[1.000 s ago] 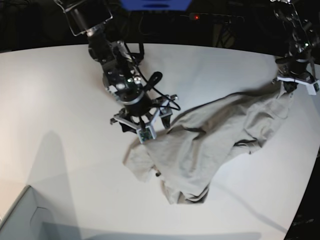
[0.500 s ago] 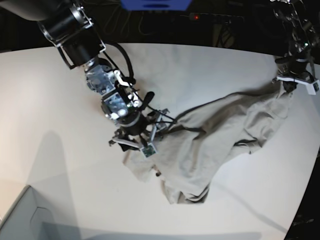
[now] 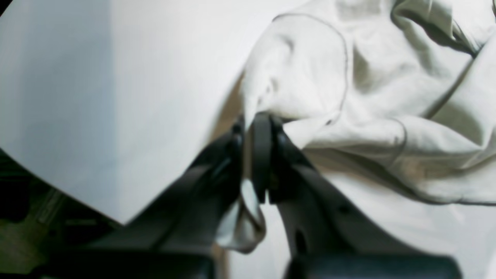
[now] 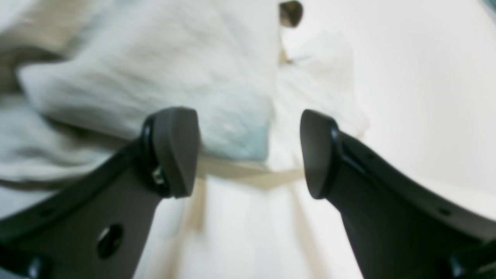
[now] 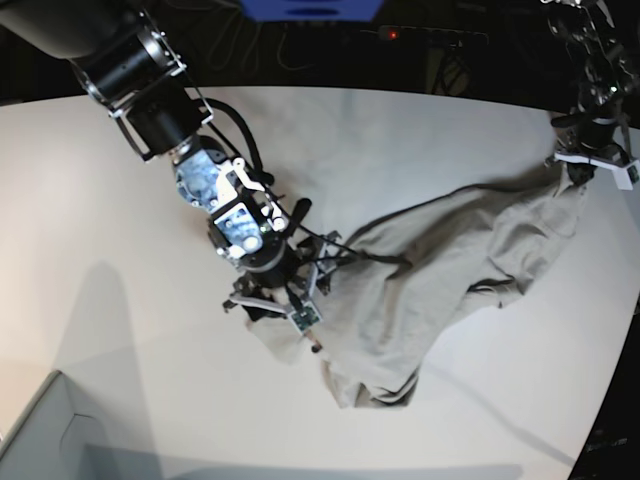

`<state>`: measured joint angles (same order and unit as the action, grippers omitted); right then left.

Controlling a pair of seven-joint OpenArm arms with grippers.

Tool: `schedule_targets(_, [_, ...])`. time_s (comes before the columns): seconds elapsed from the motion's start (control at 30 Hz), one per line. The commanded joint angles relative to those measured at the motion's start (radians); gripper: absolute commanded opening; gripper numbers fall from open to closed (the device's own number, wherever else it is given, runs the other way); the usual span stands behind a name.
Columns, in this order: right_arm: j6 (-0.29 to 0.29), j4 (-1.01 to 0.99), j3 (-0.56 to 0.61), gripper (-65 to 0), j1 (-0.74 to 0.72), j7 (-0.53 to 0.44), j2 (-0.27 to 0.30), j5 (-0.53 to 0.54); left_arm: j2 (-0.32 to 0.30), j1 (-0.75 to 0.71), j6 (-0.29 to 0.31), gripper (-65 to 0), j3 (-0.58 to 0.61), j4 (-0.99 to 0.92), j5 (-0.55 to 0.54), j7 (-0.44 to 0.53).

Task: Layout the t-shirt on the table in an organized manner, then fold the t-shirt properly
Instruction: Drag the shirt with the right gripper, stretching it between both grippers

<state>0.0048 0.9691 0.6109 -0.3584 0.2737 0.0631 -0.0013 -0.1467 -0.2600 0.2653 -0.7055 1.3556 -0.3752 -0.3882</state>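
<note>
Left gripper (image 3: 257, 128): jaws pinched together on a fold of the t-shirt (image 3: 368, 97); a bit of cloth pokes out below between the fingers (image 3: 267, 155). In the base view that left gripper (image 5: 580, 172) sits at the far right of the table (image 5: 420, 130), holding one end of the shirt raised, with the cloth running from it down and across toward the middle.

Right gripper (image 4: 250, 153): jaws wide apart, nothing between them. The fingertips (image 4: 176, 151) hang just over a rumpled edge of the t-shirt (image 4: 155, 69), with bare table (image 4: 426, 97) to one side. Wrist view is blurry, so I can't tell if a pad touches the cloth. In the base view the right gripper (image 5: 285, 305) is low over the near-left edge of the t-shirt (image 5: 430, 280), its arm coming in from the upper left.

Shirt itself: crumpled, not flat, spread diagonally across the centre-right of the table, bunched at the lower middle. Grey box (image 5: 40, 440) corner at lower left, well apart from the shirt.
</note>
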Motion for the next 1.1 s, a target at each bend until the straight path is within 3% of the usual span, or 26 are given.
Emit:
schedule_targets(0.0, [0.002,-0.008,-0.003,-23.7,-0.035,-0.018,-0.006,-0.004,-0.015,0.001,0.002,-65.0,-0.006,0.014,-0.009,0.022])
schedule_targets(0.1, [0.002,-0.072,-0.001,-24.4,-0.063,-0.02,-0.027,-0.004,-0.018,0.003,0.002,-65.0,-0.006,0.014,-0.009,0.024])
schedule_targets(0.17, [0.002,-0.097,0.001,-28.3,-0.075,-0.02,-0.032,-0.004,-0.021,0.003,0.002,-65.0,-0.006,0.014,-0.009,0.024])
schedule_targets(0.27, [0.004,-0.123,-0.001,-44.7,-0.1,-0.021,-0.039,-0.004,-0.021,0.003,0.002,-65.0,-0.006,0.014,-0.009,0.024])
schedule_targets(0.33, [0.004,-0.126,-0.003,-60.3,-0.104,-0.021,-0.055,-0.004,-0.021,0.003,0.002,-65.0,-0.006,0.014,-0.009,0.024])
schedule_targets(0.37, [0.004,-0.128,-0.006,-65.0,-0.112,-0.021,-0.059,-0.004,-0.021,0.003,0.002,-65.0,-0.006,0.014,-0.009,0.024])
schedule_targets(0.8, [0.002,0.006,-0.007,-65.0,-0.244,-0.02,-0.065,-0.004,-0.015,-0.003,0.002,-65.0,-0.006,0.02,-0.009,0.021])
schedule_targets(1.07, [0.002,0.004,-0.001,-64.4,-0.294,-0.018,-0.127,-0.004,-0.014,-0.019,0.002,-65.0,-0.006,0.023,-0.009,0.021])
